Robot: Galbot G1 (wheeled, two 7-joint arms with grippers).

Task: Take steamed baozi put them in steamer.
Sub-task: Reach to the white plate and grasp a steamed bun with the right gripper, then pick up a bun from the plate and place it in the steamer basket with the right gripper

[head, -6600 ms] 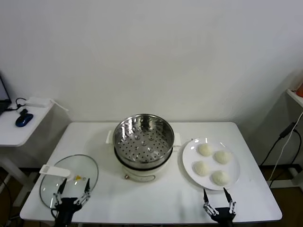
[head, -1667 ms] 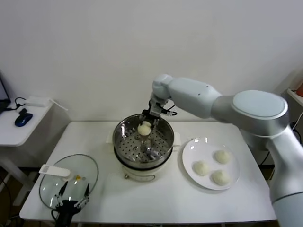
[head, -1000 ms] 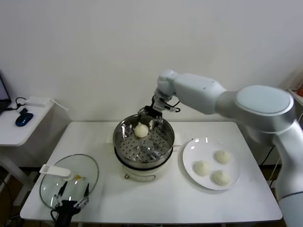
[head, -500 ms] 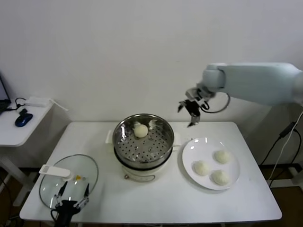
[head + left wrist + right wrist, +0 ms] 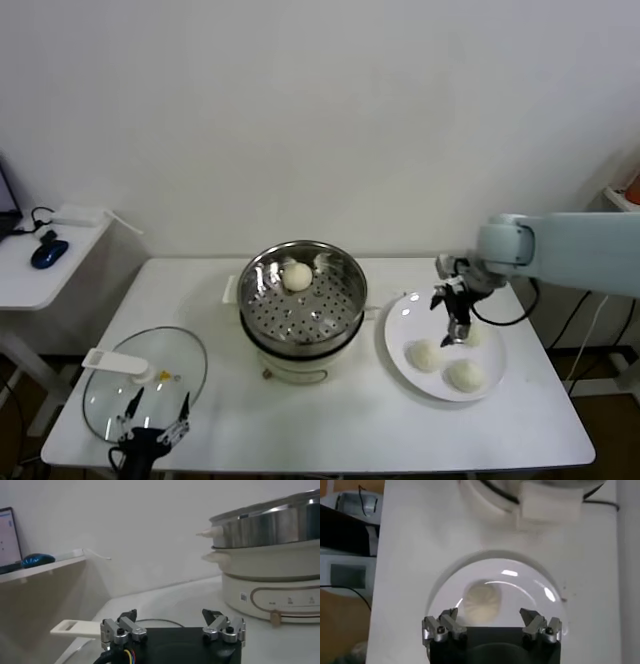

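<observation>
One baozi lies inside the steamer, near its far wall. Three more baozi are on the white plate to the right of the steamer. The right gripper hangs above the plate, its fingers wide and holding nothing. The left gripper hangs at the near edge of the bench, over the glass lid, its fingers also wide.

four baozi, one steamer, one plate
</observation>
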